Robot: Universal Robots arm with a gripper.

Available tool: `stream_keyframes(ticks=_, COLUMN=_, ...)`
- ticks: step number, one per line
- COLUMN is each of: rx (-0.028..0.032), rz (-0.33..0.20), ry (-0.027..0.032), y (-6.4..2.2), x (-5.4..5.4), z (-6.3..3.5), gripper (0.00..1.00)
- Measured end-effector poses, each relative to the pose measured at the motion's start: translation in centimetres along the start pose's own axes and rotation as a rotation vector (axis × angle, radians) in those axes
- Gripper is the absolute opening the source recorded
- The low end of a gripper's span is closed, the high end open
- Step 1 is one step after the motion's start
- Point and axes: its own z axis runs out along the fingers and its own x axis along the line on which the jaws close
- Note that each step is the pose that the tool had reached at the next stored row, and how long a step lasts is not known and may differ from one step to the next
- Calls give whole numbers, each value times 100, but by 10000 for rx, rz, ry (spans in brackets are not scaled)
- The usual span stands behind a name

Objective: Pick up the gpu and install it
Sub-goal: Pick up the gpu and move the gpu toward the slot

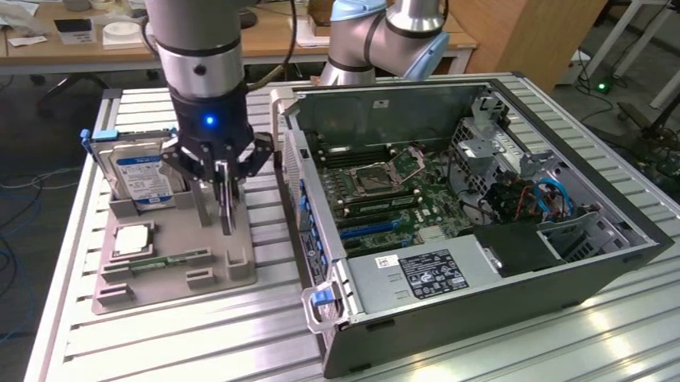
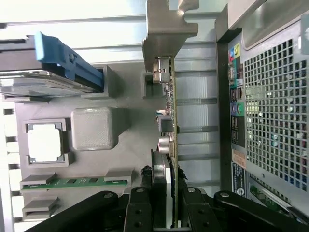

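The gpu (image 1: 225,208) is a thin card seen edge-on, standing upright over the grey holder tray (image 1: 212,274) on the exterior view's left. My gripper (image 1: 221,177) comes down from above and is shut on the card's top edge. In the wrist view the gpu (image 2: 172,121) runs away from my gripper (image 2: 166,198), with green board edge, small components and its silver bracket (image 2: 166,29) at the far end. Whether the card's lower edge still touches the tray I cannot tell.
The open computer case (image 1: 595,263) lies right of the tray with its motherboard (image 1: 393,191) exposed; its perforated rear panel (image 2: 270,106) is close beside the card. The tray also holds a hard drive (image 1: 138,171), a processor (image 1: 132,239) and a memory stick (image 1: 170,260).
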Motion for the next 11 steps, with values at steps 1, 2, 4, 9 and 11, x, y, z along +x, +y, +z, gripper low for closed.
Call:
stream_keyframes(ticks=1, rx=0, rz=0, ry=0, y=1, x=0, z=-45, gripper=28)
stream_keyframes(ticks=2, rx=0, rz=0, ry=0, y=3, x=0, z=-90, gripper=28)
stream_keyframes(ticks=4, rx=-1, rz=0, ry=1, y=5, x=0, z=-180, gripper=28)
stream_keyframes(ticks=9, rx=-10, rz=0, ry=1, y=11, x=0, z=-408, gripper=28)
stream_keyframes(ticks=11, rx=-19, rz=0, ry=1, y=14, x=0, z=-491, gripper=28)
